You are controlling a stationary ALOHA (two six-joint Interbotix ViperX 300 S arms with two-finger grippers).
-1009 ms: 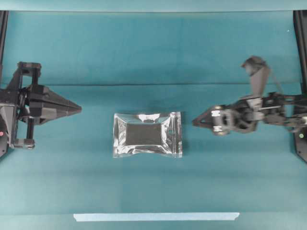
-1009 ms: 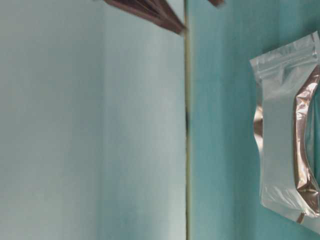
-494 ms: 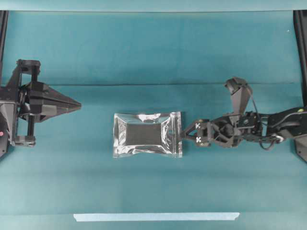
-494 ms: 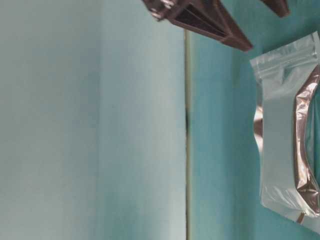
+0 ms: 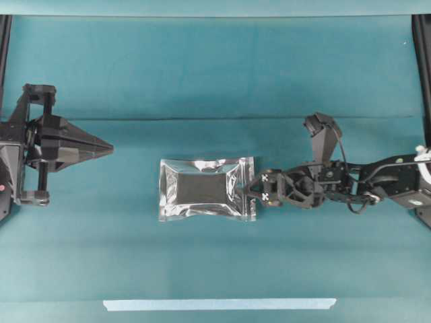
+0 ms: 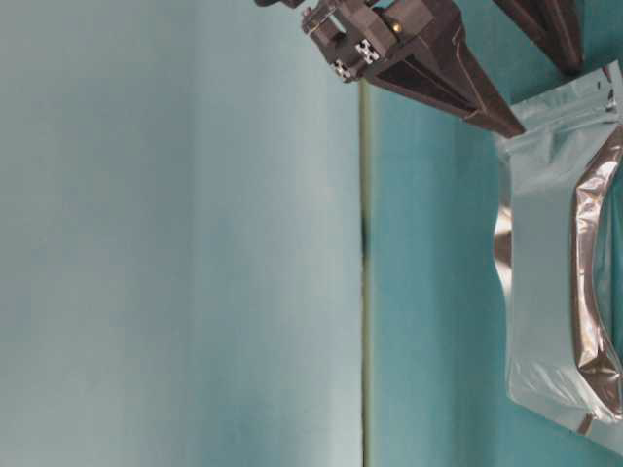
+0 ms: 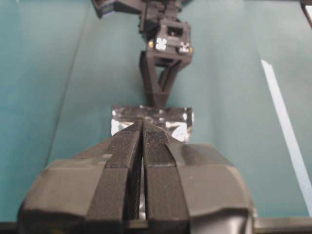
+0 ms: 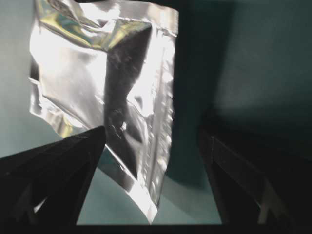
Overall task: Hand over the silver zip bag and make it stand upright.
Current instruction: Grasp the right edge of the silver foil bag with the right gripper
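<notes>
Your silver zip bag (image 5: 207, 189) lies flat in the middle of the picture. Your right gripper (image 5: 250, 190) is spread wide at its right edge. Your left gripper (image 5: 108, 146), at the left, is pressed together.

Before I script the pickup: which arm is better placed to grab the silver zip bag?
Right. The right gripper is open with its tips at the near edge of the silver zip bag, which lies flat. The left gripper is shut and sits well away from the bag.
</notes>
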